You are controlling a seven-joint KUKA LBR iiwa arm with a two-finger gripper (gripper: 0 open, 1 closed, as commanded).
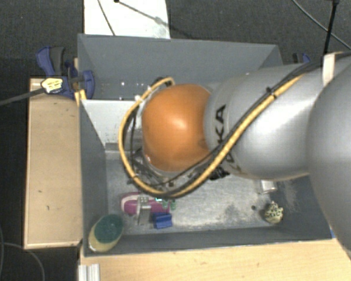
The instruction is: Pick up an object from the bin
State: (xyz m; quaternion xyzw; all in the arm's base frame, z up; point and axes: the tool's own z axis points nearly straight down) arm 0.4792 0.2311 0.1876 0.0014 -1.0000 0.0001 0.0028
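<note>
My gripper (144,211) comes down from under the orange wrist cover to the bin floor near the front left. It stands between a pink-purple rounded thing (128,204) on its left and a small blue block (161,220) on its right, close to both. Whether it touches either one I cannot tell. A small green piece (167,203) shows just right of the gripper, partly hidden by cables.
A round yellow thing with a dark green top (107,231) lies in the front left corner. A small speckled yellow-and-dark thing (273,212) sits at the front right. The arm and its cover hide the bin's middle and back.
</note>
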